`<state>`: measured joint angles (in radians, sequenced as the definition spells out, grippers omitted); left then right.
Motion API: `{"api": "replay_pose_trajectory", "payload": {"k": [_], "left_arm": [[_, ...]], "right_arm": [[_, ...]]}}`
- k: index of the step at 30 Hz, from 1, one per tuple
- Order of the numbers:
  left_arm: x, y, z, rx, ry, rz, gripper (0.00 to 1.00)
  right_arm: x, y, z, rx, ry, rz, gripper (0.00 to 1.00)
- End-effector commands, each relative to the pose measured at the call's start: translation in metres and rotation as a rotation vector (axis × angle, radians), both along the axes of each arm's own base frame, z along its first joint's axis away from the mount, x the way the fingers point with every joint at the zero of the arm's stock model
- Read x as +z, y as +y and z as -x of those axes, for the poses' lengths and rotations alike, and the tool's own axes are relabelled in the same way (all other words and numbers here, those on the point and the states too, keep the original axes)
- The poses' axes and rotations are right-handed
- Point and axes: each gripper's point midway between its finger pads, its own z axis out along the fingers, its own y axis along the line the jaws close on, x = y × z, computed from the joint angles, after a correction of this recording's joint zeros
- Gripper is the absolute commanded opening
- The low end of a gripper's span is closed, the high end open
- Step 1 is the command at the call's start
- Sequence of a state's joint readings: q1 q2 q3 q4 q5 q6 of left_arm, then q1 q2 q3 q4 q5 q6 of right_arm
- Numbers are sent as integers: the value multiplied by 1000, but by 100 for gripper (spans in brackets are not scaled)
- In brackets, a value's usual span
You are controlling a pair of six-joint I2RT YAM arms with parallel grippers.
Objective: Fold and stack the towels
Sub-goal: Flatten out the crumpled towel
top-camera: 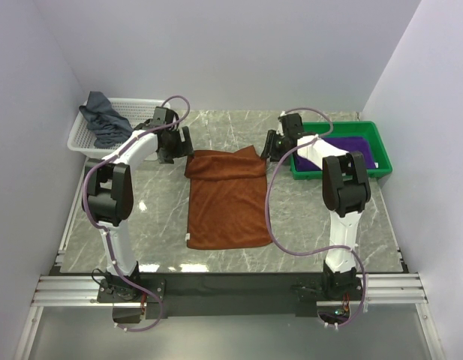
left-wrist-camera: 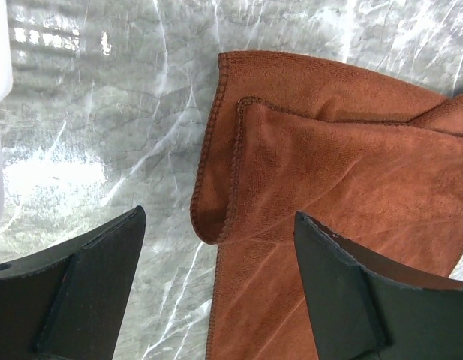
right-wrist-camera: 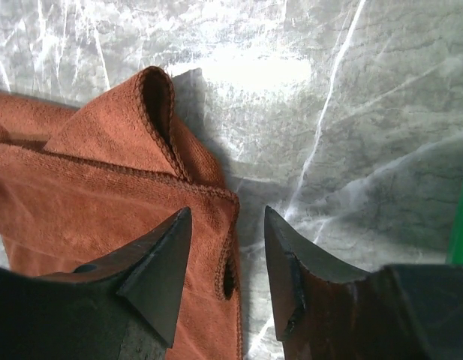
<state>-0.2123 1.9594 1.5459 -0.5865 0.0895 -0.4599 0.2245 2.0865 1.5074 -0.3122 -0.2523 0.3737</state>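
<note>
We see the rust towel point(top-camera: 227, 199) lying in the middle of the table point(top-camera: 141, 217), its far end doubled back on itself in a loose, rumpled fold (the near end lies flat and square).

The left gripper point(top-camera: 177, 146) hangs at the far left corner of that fold with its jaws spread wide. In its wrist view the folded corner shows between the two fingers, and as far as we can tell neither finger touches the cloth.

The right gripper point(top-camera: 272, 146) is at the far right corner, jaws partly apart and straddling the towel's hemmed edge. One finger is over cloth and the other over bare marble, and we see nothing pinched between them. Just beyond it the corner stands up in a small peak.

The grey towel point(top-camera: 102, 120) is heaped in the basket point(top-camera: 145, 105) at the far left, spilling over its rim. The purple towel point(top-camera: 355, 146) lies in the tray point(top-camera: 344, 125) at the far right.
</note>
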Motion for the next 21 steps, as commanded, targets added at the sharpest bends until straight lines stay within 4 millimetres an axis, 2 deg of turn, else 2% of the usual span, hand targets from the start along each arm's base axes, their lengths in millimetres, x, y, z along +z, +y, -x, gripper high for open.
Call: {"api": "replay_pose_trajectory", "payload": {"k": [1,5,9,12,13,16,21], "left_arm": [[4,1,-4,-16,-21,-2,86],[5,1,-3,-18,-26,-2,86],[6,0,-2,-20,-26,4,86],[6,-1,-2,-22,-26,10,86],[6,-1,-3,-20,-26,9,86],[7,-2,-2,-23,-26,13,86],[6,-3,-2,-24,-23,17,86]], "right_arm": [[3,4,-19,-16,-39,-27,51],[-2,10,-22,-4,-38,-61,49],[1,15,-27,10,-59,-82,43],[6,17,-28,23,-73,-94,34],[8,19,-27,33,-76,-105,27],[18,20,-25,49,-95,-109,14],[31,20,-16,76,-126,-109,0]]}}
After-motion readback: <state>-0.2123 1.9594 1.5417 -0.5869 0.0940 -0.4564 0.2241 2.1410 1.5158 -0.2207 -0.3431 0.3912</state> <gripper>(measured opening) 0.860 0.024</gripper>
